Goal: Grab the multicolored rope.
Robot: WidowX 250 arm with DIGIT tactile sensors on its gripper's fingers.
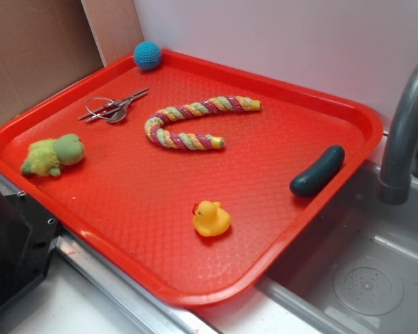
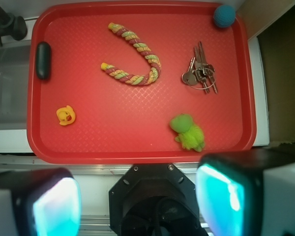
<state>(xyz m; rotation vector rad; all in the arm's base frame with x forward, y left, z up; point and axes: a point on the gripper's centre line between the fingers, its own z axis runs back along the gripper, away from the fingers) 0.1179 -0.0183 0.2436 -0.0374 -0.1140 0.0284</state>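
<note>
Rope lies free mid-tray; our gripper hangs high above, wide apart and empty.

Exterior view: we see the multicolored rope (image 1: 195, 123) on the red tray (image 1: 132, 205), bent in a hook, its long arm running up-right from the bend beside the keys (image 1: 113, 108). We judge it light, soft and grippy; the bend or mid-arm suits a pinch across its width. Wrist view: the rope (image 2: 135, 55) reads as a U opening left, and our gripper (image 2: 137, 199) holds nothing, fingers (image 2: 56, 204) spread.
</note>
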